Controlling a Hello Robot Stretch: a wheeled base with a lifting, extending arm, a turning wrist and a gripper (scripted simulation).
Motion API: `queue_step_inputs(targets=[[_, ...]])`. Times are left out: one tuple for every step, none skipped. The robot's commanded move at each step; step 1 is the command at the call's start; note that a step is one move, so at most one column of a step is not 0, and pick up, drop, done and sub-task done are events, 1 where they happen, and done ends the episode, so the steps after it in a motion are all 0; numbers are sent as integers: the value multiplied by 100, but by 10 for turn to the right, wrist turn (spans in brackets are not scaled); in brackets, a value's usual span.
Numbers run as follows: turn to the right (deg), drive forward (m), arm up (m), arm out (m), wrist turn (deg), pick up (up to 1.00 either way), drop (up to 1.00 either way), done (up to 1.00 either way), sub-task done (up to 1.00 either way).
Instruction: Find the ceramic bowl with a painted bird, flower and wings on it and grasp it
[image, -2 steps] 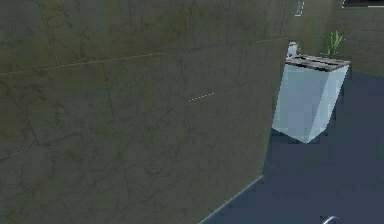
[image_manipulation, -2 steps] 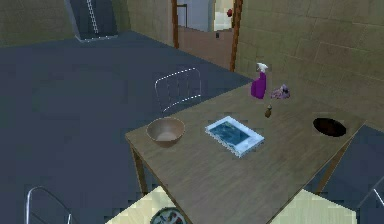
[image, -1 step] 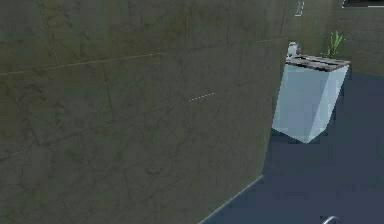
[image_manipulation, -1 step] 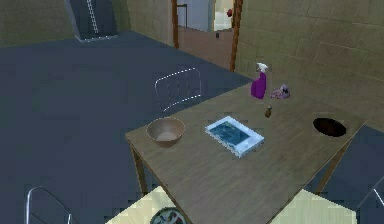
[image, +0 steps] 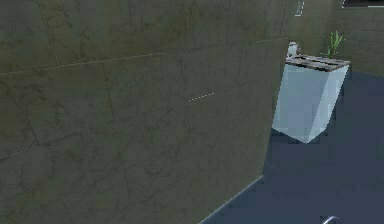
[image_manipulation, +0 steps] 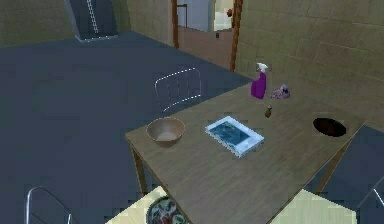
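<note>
A wooden table (image_manipulation: 300, 165) carries a plain bowl (image_manipulation: 166, 130). Below its near edge sits a patterned bowl (image_manipulation: 165, 213), probably the target, so only grasping remains. The end effector's state cannot be told.

- No readable text, number, brand or sign in either view.
- Flat blue-and-white rectangular item (image_manipulation: 235, 134) lying on the light wooden table (image_manipulation: 290, 168): pale mottled face, nothing legible.
- Purple plastic spray bottle with a white trigger head (image_manipulation: 260, 82) standing on the same table: too small to tell any print.
</note>
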Motion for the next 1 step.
queue_step_inputs(targets=[[0,0,0,0,0,0,0,100,0]])
